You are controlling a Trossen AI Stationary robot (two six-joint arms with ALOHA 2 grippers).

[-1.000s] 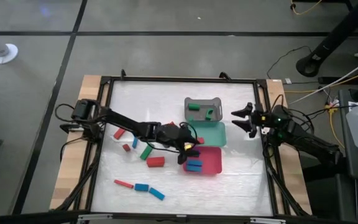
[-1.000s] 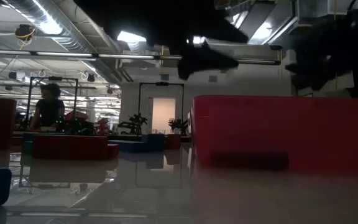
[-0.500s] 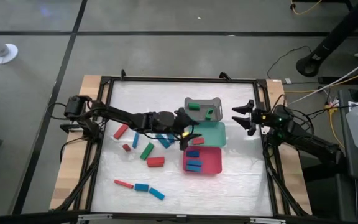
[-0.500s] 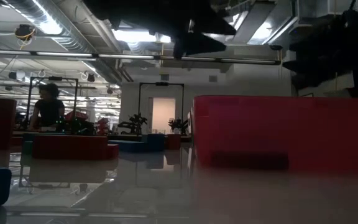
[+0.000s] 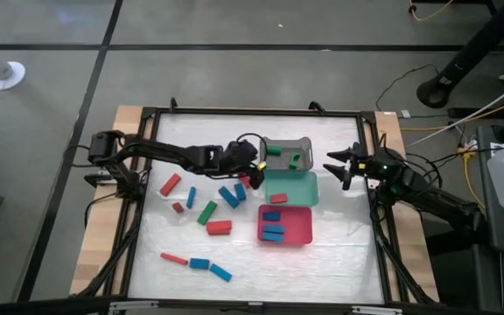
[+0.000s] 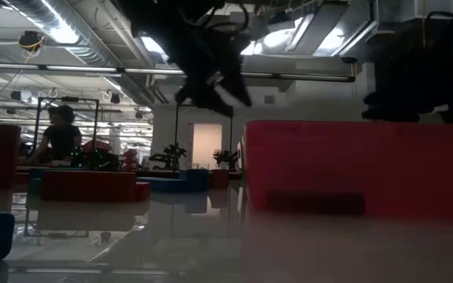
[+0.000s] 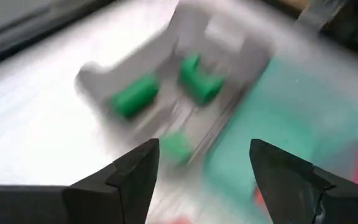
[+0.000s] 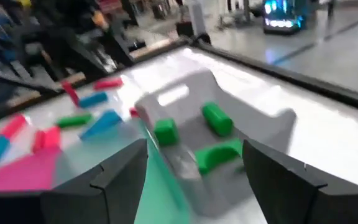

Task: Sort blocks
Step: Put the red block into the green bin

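Grey tray (image 5: 285, 154) holds 3 green blocks (image 8: 217, 118), seen in both wrist views. Teal tray (image 5: 297, 185), touching the grey tray on its near side, holds 1 red block (image 5: 278, 198). Red tray (image 5: 296, 227), next in the row, holds 2 blue blocks (image 5: 273, 232). Loose on the white table (image 5: 199, 140) lie 5 red blocks (image 5: 170, 185), 5 blue blocks (image 5: 227, 196) and 1 green block (image 5: 206, 213); of these, 1 red and 2 blue sit apart near the front edge. Left gripper (image 5: 254, 174) hovers at the left corner where the grey and teal trays meet; in the left wrist view its fingers (image 7: 129, 177) stand spread apart with nothing between them. Right gripper (image 5: 339, 163) waits at the table's right rail, just beside the grey tray, its fingers (image 8: 120, 177) likewise spread and empty.
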